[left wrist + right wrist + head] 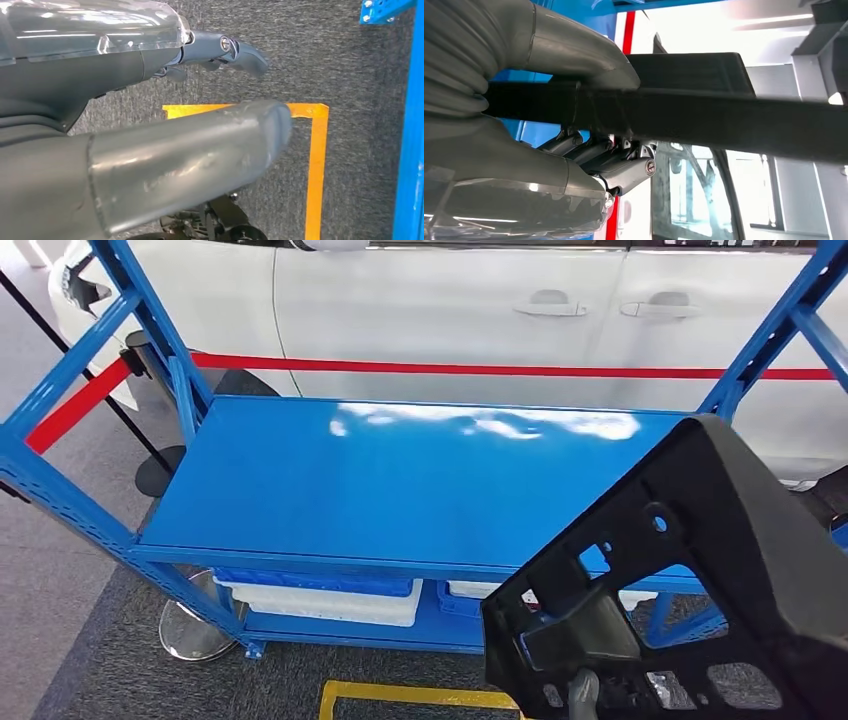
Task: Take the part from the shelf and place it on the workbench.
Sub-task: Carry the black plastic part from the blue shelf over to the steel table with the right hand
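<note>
Head view: the right hand [549, 135] grips the black part [690, 580] near the blue shelf [400, 480], fingers [624, 172] wrapped around it; left hand [150, 150] spread, holding nothing.

Bright, even light; white glare on blue shelf top [480, 425]; window bg blown out in right wrist view.

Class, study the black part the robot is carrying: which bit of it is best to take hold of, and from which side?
Probably a flat outer bar of the black part, taken from the edge. In the right wrist view the right hand does so: thumb on one face, fingers on the other. The bar is thin and straight; the open, ribbed middle looks harder to grip.
</note>
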`<state>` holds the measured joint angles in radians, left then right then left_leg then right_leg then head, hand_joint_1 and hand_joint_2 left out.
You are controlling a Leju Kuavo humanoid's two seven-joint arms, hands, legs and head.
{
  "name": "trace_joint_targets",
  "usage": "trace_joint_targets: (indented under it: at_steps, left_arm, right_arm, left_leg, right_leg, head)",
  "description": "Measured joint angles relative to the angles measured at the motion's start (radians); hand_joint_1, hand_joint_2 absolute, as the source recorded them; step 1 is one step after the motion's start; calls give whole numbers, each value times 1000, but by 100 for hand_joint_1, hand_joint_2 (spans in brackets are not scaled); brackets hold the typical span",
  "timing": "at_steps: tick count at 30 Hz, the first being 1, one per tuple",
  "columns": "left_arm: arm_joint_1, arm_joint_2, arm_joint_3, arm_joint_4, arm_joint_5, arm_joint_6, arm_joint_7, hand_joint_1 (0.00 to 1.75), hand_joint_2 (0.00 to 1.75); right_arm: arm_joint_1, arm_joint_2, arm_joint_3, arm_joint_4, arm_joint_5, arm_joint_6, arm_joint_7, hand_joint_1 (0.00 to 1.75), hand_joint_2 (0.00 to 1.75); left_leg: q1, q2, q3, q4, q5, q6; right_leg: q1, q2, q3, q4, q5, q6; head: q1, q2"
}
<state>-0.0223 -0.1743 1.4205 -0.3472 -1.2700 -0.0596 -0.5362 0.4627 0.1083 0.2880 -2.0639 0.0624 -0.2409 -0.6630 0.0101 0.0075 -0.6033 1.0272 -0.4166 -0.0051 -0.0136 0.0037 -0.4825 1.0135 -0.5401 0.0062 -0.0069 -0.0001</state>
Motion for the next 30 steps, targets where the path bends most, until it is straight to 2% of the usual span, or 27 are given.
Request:
trace_joint_targets:
  at_steps: [1, 2, 3, 4, 6, 7, 8, 9, 10, 11, 12, 13, 14, 16, 17, 18, 19, 21, 22, 23, 24, 25, 26, 27, 28, 29, 30]
  left_arm:
    - [1, -1, 1, -3, -1, -1, 0, 0, 0]
    - [3, -2, 1, -6, -1, -1, 1, 0, 0]
    - [5, -3, 1, -8, -2, -2, 1, 0, 0]
    - [6, -4, 2, -10, -2, -2, 2, 0, 0]
    - [7, -5, 2, -13, -2, -3, 2, 0, 0]
    - [7, -5, 2, -15, -2, -4, 3, 0, 0]
    - [7, -5, 2, -18, -4, -6, 3, 0, 0]
    - [7, -5, 2, -20, -7, -8, 4, 0, 0]
    - [7, -6, 2, -23, -10, -11, 5, 0, 0]
    - [6, -6, 2, -27, -14, -15, 6, 0, 0]
    - [5, -6, 2, -32, -17, -17, 7, 0, 0]
    - [4, -7, 2, -36, -18, -19, 8, 0, 0]
    - [3, -7, 2, -39, -19, -21, 8, 0, 0]
    - [4, -8, 2, -44, -19, -24, 9, 0, 0]
    - [4, -9, 2, -46, -19, -25, 10, 0, 0]
    - [5, -11, 3, -47, -19, -27, 10, 0, 0]
    - [5, -12, 3, -49, -19, -28, 10, 0, 0]
    - [5, -14, 3, -50, -20, -30, 10, 0, 0]
    - [6, -14, 3, -50, -20, -30, 10, 0, 0]
    - [6, -15, 4, -50, -20, -31, 10, 0, 0]
    - [6, -15, 4, -50, -20, -31, 10, 0, 0]
    - [6, -16, 4, -50, -20, -31, 10, 0, 0]
    - [5, -17, 4, -50, -20, -31, 10, 0, 0]
    - [5, -18, 4, -51, -20, -31, 10, 0, 0]
    - [5, -18, 4, -52, -20, -31, 10, 0, 0]
    - [5, -19, 4, -53, -20, -31, 10, 0, 0]
    - [5, -19, 4, -54, -20, -31, 10, 0, 0]
  right_arm:
    - [5, 3, -2, -1, 0, 0, -1, 175, 175]
    - [8, 6, -3, -2, -1, 1, -1, 175, 175]
    - [12, 10, -4, -2, -3, 2, -2, 175, 175]
    - [16, 13, -5, -2, -4, 3, -3, 175, 175]
    - [22, 16, -6, -2, -5, 4, -3, 175, 175]
    - [25, 17, -7, -2, -5, 4, -4, 175, 175]
    - [27, 17, -8, -2, -5, 4, -4, 175, 175]
    - [28, 18, -9, -2, -5, 4, -5, 175, 175]
    - [29, 19, -10, -2, -4, 5, -7, 175, 175]
    - [30, 21, -11, -2, -3, 6, -9, 175, 175]
    - [31, 23, -11, -2, -2, 8, -11, 175, 175]
    - [32, 25, -12, -2, -1, 9, -12, 175, 175]
    - [33, 27, -12, -2, -1, 10, -13, 175, 175]
    - [36, 29, -14, -4, -1, 12, -15, 175, 175]
    - [38, 30, -15, -5, -1, 12, -16, 175, 175]
    - [41, 30, -16, -6, -1, 13, -16, 175, 175]
    - [43, 31, -17, -7, -1, 13, -16, 175, 175]
    - [47, 31, -20, -9, -2, 13, -17, 175, 175]
    - [48, 31, -22, -9, -2, 13, -17, 175, 175]
    - [49, 31, -23, -9, -3, 13, -17, 175, 175]
    - [49, 31, -24, -9, -3, 12, -17, 175, 175]
    - [50, 31, -25, -9, -3, 12, -17, 175, 175]
    - [50, 32, -25, -9, -3, 12, -17, 175, 175]
    - [50, 32, -25, -9, -3, 12, -17, 175, 175]
    - [49, 32, -25, -10, -3, 12, -17, 175, 175]
    - [49, 33, -26, -10, -3, 12, -18, 175, 175]
    - [50, 34, -26, -11, -4, 12, -18, 175, 175]
  left_leg:
    - [2, -1, -3, 1, 3, -7]
    - [3, -2, -9, 9, -7, -12]
    - [5, -3, -19, 32, -34, -17]
    - [7, -4, -33, 73, -79, -21]
    - [8, -4, -64, 197, -176, -26]
    - [8, -4, -70, 250, -200, -27]
    - [7, -4, -62, 276, -200, -27]
    - [7, -4, -37, 267, -180, -24]
    - [6, -4, 5, 222, -151, -19]
    - [3, -4, 61, 151, -132, -12]
    - [0, -4, 117, 69, -126, -4]
    - [-4, -4, 156, 7, -129, 3]
    - [-9, -4, 179, -33, -137, 9]
    - [-11, -4, 176, -52, -126, 19]
    - [-10, -1, 169, -57, -114, 25]
    - [-7, 1, 159, -61, -99, 32]
    - [-4, 3, 146, -65, -84, 38]
    - [-5, 6, 115, -64, -61, 44]
    - [-5, 7, 98, -62, -49, 43]
    - [-5, 8, 81, -59, -37, 41]
    - [-4, 9, 64, -54, -27, 38]
    - [-3, 9, 46, -48, -18, 34]
    - [-3, 9, 30, -39, -10, 30]
    - [-3, 8, 15, -28, -4, 25]
    - [-4, 7, 3, -19, 1, 19]
    - [-5, 6, -6, -11, 7, 13]
    - [-5, 6, -11, -9, 14, 6]
  right_leg:
    - [-1, -1, -6, -3, 6, -8]
    - [-2, -3, -13, -4, 14, -18]
    - [-3, -5, -23, -7, 24, -28]
    - [-3, -7, -35, -8, 35, -35]
    - [2, -8, -62, -7, 56, -42]
    - [4, -8, -77, -5, 67, -43]
    - [7, -9, -92, -3, 77, -43]
    - [9, -9, -106, 0, 87, -42]
    - [11, -9, -120, 3, 95, -41]
    - [12, -9, -131, 7, 103, -40]
    - [13, -9, -139, 11, 111, -36]
    - [13, -11, -143, 12, 119, -31]
    - [12, -12, -145, 12, 127, -25]
    - [9, -15, -146, 7, 143, -12]
    - [8, -13, -151, 8, 139, -6]
    - [7, -11, -159, 22, 116, 0]
    - [6, -9, -171, 52, 73, 4]
    - [2, -7, -198, 163, -32, 12]
    - [0, -7, -206, 222, -60, 16]
    - [-2, -7, -204, 263, -62, 19]
    - [-4, -7, -189, 275, -40, 22]
    - [-6, -7, -157, 253, -8, 23]
    - [-8, -7, -108, 199, 17, 23]
    - [-8, -7, -53, 127, 22, 23]
    - [-7, -6, -7, 59, 12, 18]
    - [-5, -6, 23, 10, -3, 12]
    - [-1, -5, 34, -15, -15, 4]
  head:
    - [0, 0]
    - [-1, 0]
    - [-2, 0]
    - [-3, 0]
    - [-6, 0]
    - [-6, 0]
    - [-6, 0]
    - [-6, 0]
    - [-6, 0]
    - [-6, 0]
    - [-6, 0]
    - [-5, 0]
    - [-6, 0]
    - [-8, 0]
    - [-10, 0]
    - [-9, 0]
    - [-6, 0]
    - [-2, 0]
    - [-1, 0]
    - [-2, 0]
    - [-1, 0]
    - [-2, 0]
    - [-2, 0]
    - [-1, 0]
    - [-1, 0]
    - [-1, 0]
    - [-1, 0]
